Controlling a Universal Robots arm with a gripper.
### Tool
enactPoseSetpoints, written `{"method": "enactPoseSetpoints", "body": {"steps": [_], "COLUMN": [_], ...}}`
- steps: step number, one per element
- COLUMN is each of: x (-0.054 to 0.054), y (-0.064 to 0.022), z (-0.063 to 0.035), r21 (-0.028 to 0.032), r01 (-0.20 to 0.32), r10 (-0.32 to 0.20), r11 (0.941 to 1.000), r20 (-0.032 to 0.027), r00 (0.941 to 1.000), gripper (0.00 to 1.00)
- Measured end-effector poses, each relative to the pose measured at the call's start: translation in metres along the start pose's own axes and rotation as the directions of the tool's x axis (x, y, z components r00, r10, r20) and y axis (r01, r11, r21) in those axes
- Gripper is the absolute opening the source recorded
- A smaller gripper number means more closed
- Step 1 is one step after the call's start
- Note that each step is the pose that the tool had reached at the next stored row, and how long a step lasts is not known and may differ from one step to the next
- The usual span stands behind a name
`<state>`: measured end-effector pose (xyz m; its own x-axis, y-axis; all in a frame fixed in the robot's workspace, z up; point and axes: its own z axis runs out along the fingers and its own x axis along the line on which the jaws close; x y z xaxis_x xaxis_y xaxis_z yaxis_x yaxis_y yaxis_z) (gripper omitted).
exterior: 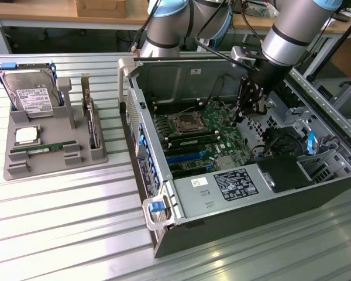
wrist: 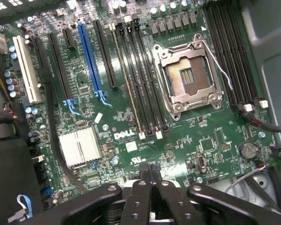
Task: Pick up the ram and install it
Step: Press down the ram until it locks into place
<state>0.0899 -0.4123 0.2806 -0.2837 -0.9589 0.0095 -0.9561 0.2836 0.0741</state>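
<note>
The ribbed metal surface (exterior: 64, 211) carries two things directly. The open computer case (exterior: 245, 193) lies on its side beneath the tool (exterior: 250, 107), which hangs over its motherboard. A grey holder tray (exterior: 52, 143) sits well away from the tool, toward the exterior view's left, apart from the case.

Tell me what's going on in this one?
A robot arm's gripper hangs inside the open computer case, above the motherboard, fingers shut and holding nothing that can be seen. The ram lies in the grey parts tray at the exterior view's left, beside a hard drive, not picked up. The processor socket stands empty.
</note>
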Motion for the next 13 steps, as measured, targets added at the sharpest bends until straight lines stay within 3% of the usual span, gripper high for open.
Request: {"method": "enactPoseSetpoints", "body": {"steps": [4, 7, 9, 11, 13], "x": [-0.0001, 0.0000, 0.0000, 0.0000, -0.0001], "y": [0.0000, 0.0000, 0.0000, 0.0000, 0.0000], "z": [0.0000, 0.0000, 0.0000, 0.0000, 0.0000], "r21": [-0.0001, -0.0014, -0.0027, -0.0034, -0.0049], "r01": [-0.056, -0.137, -0.195, -0.223, -0.276], "r10": [0.056, 0.137, 0.195, 0.223, 0.276], "r11": [0.9984, 0.9905, 0.9807, 0.9749, 0.9612], "r20": [0.0023, 0.0082, 0.0124, 0.0144, 0.0182], "r00": [0.9984, 0.9905, 0.9807, 0.9748, 0.9611], "gripper": [0.10, 0.10, 0.10, 0.10, 0.10]}}
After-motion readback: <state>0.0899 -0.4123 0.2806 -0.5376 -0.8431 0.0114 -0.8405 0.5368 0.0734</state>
